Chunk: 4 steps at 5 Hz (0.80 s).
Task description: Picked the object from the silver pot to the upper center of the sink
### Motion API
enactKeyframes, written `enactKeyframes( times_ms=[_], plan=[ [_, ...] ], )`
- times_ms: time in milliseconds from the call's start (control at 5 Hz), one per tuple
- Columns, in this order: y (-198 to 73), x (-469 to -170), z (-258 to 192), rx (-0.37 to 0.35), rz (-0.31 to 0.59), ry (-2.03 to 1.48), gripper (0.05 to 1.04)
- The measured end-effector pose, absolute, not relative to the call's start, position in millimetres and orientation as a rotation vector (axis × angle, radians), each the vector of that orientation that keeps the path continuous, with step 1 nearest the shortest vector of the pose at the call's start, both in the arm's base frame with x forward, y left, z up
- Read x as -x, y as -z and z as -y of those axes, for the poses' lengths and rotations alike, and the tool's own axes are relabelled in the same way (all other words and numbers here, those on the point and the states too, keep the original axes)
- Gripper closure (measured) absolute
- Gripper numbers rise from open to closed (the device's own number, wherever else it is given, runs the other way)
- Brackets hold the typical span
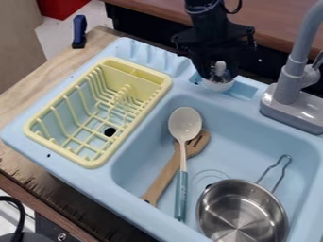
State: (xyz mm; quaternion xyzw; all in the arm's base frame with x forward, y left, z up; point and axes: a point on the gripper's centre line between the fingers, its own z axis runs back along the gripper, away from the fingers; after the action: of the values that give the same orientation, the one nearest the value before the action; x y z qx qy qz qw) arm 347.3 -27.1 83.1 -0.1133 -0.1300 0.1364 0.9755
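Note:
Over the small recess at the sink's upper center hangs the black gripper (217, 73), pointing down. A pale, whitish-grey rounded object (217, 84) with a knob-like upper part is right at the gripper's lower end, at or just above the recess (245, 90); whether it touches the recess floor, I cannot tell. The silver pot (242, 211) stands in the lower right of the light blue sink (252, 134), its wire handle pointing up and right, and its bare metal bottom shows.
A white spoon (185, 124) with a teal handle lies across a wooden slotted spatula (166, 176) in the basin. The yellow dish rack (97, 111) is at left, the grey faucet (291, 85) at right. A dark blue-handled item (79, 30) sits at the upper left.

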Motion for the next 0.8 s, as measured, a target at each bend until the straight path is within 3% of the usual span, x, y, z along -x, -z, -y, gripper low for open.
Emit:
enactKeyframes(
  times_ms=[200, 800],
  plan=[
    [-84.0, -346.0, 24.9, 0.232, 0.247, -0.286, 0.093],
    [-97.2, -340.7, 14.7, 0.232, 0.262, -0.311, 0.087]
  ],
)
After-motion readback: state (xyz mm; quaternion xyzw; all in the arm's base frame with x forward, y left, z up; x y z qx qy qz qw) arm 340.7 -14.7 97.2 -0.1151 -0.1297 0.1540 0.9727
